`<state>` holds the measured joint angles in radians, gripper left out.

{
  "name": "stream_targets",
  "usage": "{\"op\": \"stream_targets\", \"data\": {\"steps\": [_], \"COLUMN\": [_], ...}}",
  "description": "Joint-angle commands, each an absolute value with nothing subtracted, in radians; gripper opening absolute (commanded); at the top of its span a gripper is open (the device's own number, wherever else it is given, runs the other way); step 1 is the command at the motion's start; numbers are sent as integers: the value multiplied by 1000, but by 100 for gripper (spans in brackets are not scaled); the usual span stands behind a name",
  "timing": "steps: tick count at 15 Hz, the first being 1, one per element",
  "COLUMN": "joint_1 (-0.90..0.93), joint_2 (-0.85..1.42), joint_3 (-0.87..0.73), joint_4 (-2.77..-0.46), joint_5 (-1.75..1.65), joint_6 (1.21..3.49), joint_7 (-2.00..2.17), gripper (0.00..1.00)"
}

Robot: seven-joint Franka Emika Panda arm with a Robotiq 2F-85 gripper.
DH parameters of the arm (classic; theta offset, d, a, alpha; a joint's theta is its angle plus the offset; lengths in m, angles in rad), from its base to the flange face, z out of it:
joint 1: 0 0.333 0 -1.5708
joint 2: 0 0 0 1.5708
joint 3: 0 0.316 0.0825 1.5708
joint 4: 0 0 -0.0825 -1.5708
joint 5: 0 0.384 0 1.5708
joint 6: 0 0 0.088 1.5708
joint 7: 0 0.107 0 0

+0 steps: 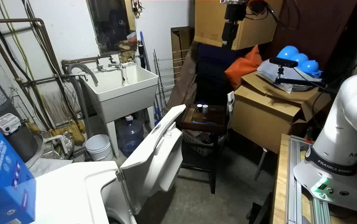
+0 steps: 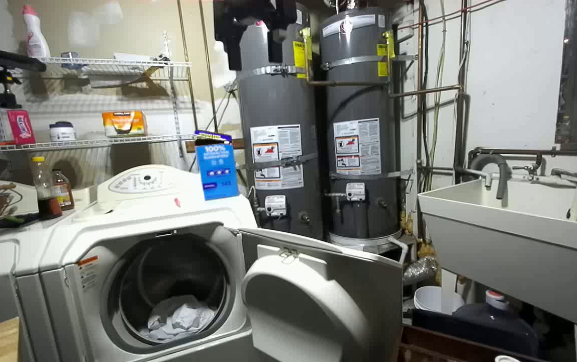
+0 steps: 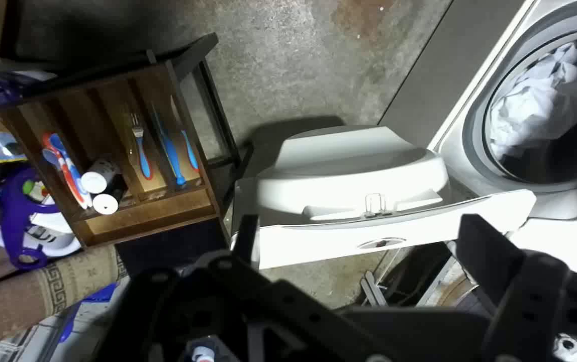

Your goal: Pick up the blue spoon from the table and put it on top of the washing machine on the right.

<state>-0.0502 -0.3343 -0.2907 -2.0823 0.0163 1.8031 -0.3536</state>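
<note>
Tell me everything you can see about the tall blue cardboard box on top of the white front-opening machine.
The tall blue box looks like cardboard, with white lettering including "100% SATISFACTION". Its purple flap with yellow marks is raised above a dark gap, so it appears open; the contents are hidden. It stands upright on the white front-opening machine, beside the curved white control panel; whether it touches the panel is unclear.

The open door [image 3: 313, 246] bars the low way between table [image 1: 215, 155] and washing machine [image 2: 142, 221], whose top a blue box [image 2: 219, 171] partly takes up, but the air above the door seems passable.
</note>
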Motion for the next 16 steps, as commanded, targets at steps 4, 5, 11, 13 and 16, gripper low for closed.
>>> {"op": "stream_targets", "data": {"steps": [4, 5, 11, 13, 16], "joint_1": [-77, -77, -74, -82, -110], "joint_2": [-331, -331, -258, -203, -53], "joint_3": [-268, -268, -278, -276, -260], "joint_4": [-2080, -2080, -2197, -2234, -2242], "joint_5": [25, 25, 28, -3, -86], "joint_6": [1801, 1801, 1943, 2011, 2139], "joint_7": [-361, -361, -448, -499, -439], "gripper": [100, 100, 100, 100, 100]}}
